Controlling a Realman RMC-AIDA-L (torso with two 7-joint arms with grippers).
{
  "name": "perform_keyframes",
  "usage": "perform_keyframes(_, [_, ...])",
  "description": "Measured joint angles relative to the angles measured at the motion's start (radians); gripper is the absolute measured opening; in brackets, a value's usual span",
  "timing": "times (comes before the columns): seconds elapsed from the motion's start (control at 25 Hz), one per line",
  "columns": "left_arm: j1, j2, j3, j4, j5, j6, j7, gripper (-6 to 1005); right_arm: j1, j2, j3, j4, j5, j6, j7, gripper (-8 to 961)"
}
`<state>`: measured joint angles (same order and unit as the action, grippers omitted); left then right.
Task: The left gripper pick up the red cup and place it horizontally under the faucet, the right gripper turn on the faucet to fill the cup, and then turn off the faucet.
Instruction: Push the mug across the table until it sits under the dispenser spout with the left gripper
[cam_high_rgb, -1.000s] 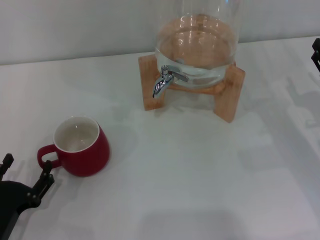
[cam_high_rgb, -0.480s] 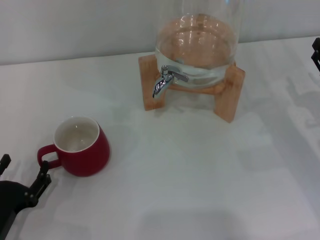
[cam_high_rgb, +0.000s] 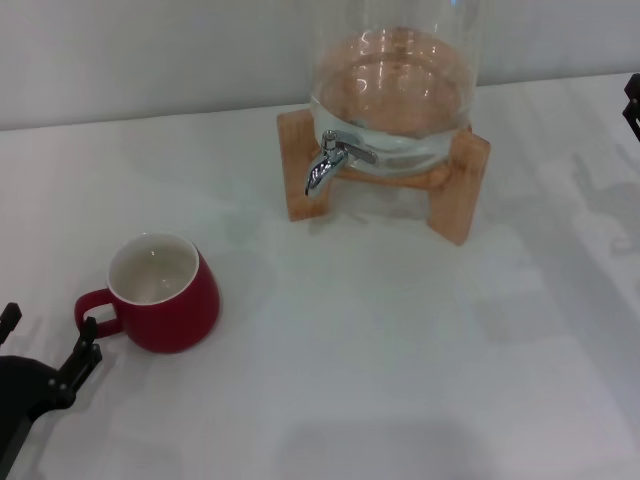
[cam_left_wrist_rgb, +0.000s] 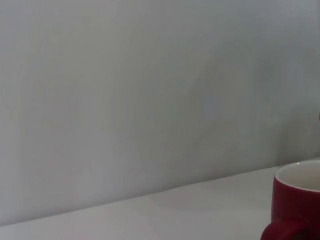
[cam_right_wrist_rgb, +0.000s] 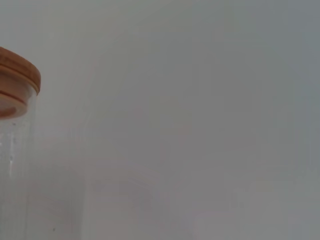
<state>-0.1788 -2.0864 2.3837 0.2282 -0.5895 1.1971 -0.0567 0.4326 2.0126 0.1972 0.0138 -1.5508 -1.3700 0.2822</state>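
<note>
Left gripper (cam_high_rgb: 45, 345), jaws spread, sits lower left of the head view beside the red cup's (cam_high_rgb: 165, 293) handle; it should straddle the handle squarely before clenching. Right gripper (cam_high_rgb: 632, 105) idles at the right edge, fingers unclear.

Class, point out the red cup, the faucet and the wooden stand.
red cup (cam_high_rgb: 175, 305), head view, on its red belly.
faucet (cam_high_rgb: 322, 170), head view, on its chrome spout.
wooden stand (cam_high_rgb: 461, 190), head view, on its front right leg.

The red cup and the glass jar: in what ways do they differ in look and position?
The red cup is opaque, glossy red with a white inside; the glass jar is clear. The cup stands directly on the table, while the jar rests raised on a wooden stand. The cup has a loop handle; the jar carries the faucet. Both stand upright.
</note>
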Motion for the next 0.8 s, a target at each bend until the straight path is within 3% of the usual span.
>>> perform_keyframes(0.8, [-0.031, 0.001, -0.002, -0.01, -0.006, -0.006, 0.0, 877, 0.0, 0.0, -0.002, 0.003, 0.0, -0.001, 0.0, 658])
